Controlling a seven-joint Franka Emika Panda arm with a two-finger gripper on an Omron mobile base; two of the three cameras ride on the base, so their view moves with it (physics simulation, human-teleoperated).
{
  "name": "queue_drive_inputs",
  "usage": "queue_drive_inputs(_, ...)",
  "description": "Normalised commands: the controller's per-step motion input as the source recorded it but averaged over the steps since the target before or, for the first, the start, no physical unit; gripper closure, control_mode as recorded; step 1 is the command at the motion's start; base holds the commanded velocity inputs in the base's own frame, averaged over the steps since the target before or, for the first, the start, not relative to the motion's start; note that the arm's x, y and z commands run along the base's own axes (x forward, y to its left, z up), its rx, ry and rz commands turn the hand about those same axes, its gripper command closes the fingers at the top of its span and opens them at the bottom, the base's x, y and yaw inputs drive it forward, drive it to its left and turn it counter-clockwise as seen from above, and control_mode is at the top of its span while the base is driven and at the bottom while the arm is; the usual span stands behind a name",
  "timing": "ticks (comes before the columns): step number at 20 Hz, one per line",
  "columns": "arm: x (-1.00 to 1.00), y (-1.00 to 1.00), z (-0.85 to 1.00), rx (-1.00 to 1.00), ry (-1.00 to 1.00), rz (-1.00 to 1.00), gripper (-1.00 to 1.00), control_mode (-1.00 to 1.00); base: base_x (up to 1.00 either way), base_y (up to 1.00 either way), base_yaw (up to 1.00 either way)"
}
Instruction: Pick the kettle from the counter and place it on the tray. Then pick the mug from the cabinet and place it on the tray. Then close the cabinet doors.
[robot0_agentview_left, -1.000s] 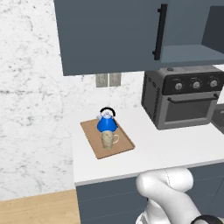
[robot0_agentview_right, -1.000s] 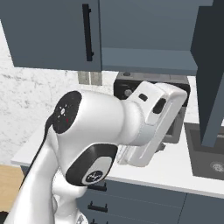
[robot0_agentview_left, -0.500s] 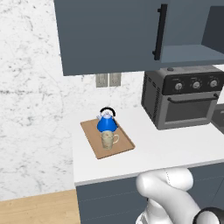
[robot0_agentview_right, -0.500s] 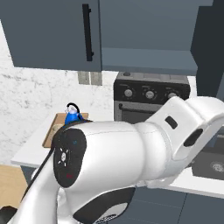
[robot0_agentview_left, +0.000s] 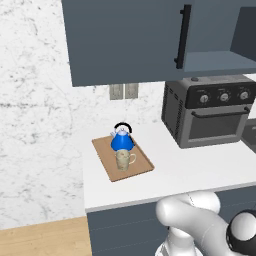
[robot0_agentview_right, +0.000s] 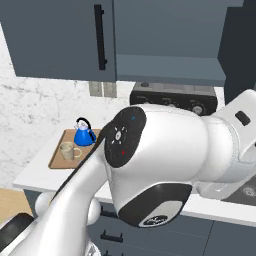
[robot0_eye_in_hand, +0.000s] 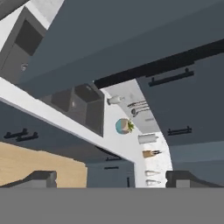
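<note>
I see the kettle (robot0_agentview_left: 122, 140) and the mug (robot0_agentview_left: 123, 159) both sitting on the tray (robot0_agentview_left: 141, 161) on the counter (robot0_agentview_left: 185, 167), so I just have to shut the cabinet doors (robot0_agentview_left: 125, 40), and my gripper (robot0_eye_in_hand: 113, 178) is spread wide, holding nothing.

My arm (robot0_agentview_right: 165, 150) sits folded close in front of the right base camera, its elbow joint bulking large. In the hand view my gripper (robot0_eye_in_hand: 111, 177) has both fingertips (robot0_eye_in_hand: 41, 177) spread wide apart, nothing between them.
</note>
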Motion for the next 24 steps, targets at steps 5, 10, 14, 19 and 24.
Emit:
queue_drive_inputs(5, 0.39, -0.25, -0.04, 0.0, 0.03, -0.04, -1.0, -1.0, 0.0, 0.0, 0.0)
queue_drive_inputs(10, 0.57, 0.0, -0.05, 0.0, 0.01, 0.01, -1.0, -1.0, 0.0, 0.0, 0.0)
queue_drive_inputs(14, 0.49, 0.08, -0.03, 0.0, 0.05, 0.12, -1.0, -1.0, 0.0, 0.0, 0.0)
queue_drive_inputs(19, 0.43, 0.16, -0.01, 0.0, 0.11, 0.2, -1.0, -1.0, 0.0, 0.0, 0.0)
queue_drive_inputs(24, 0.41, 0.18, 0.0, -0.01, 0.11, 0.19, -1.0, -1.0, 0.0, 0.0, 0.0)
